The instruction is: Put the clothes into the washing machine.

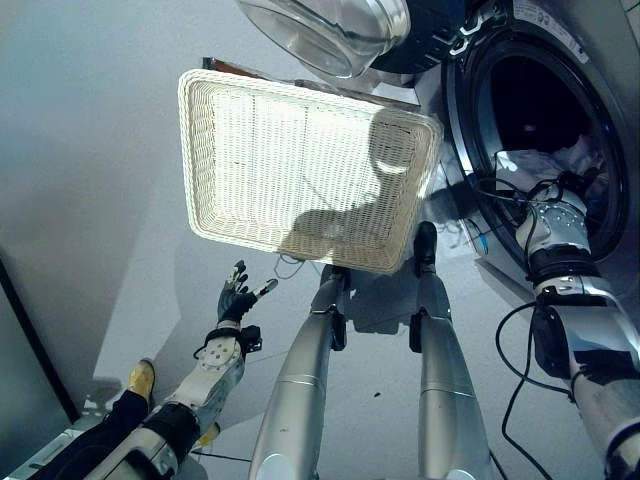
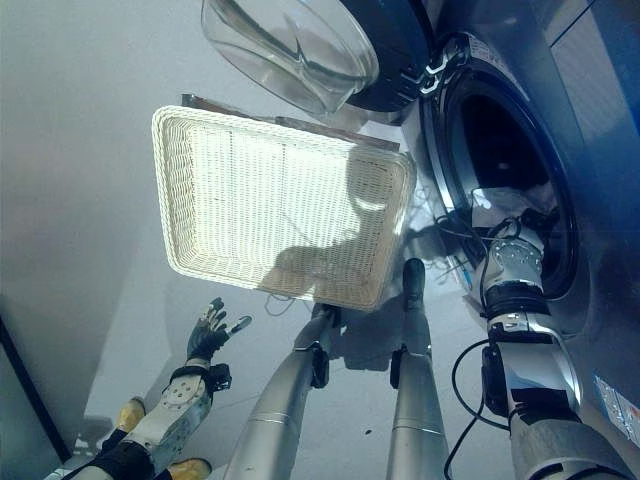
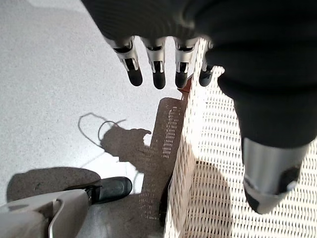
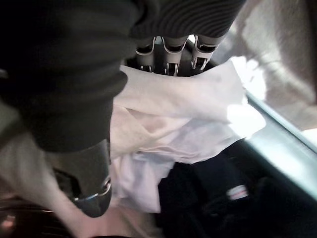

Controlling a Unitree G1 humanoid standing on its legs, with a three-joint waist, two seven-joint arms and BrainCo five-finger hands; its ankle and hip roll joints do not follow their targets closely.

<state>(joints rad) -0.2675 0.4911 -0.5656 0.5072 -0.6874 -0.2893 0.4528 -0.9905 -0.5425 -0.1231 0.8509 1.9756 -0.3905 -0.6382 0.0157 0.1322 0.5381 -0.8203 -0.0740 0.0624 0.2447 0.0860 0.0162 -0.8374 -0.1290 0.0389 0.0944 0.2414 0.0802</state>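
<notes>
Two hands work at different depths. Nearest, the left hand (image 1: 234, 298) hangs over the grey floor (image 1: 90, 180) with its fingers straight and spread, holding nothing; in its wrist view those fingers point down just beside the rim of the white wicker basket (image 1: 300, 165), not touching it. Past it, the basket lies on the floor before the washing machine (image 1: 590, 60) — its glass door (image 1: 330, 30) swung open above the basket's far edge. Farthest, the right hand (image 4: 171, 52) reaches into the drum opening; its fingers are curled onto the bunched white clothes (image 4: 183, 119) at the drum's lip.
</notes>
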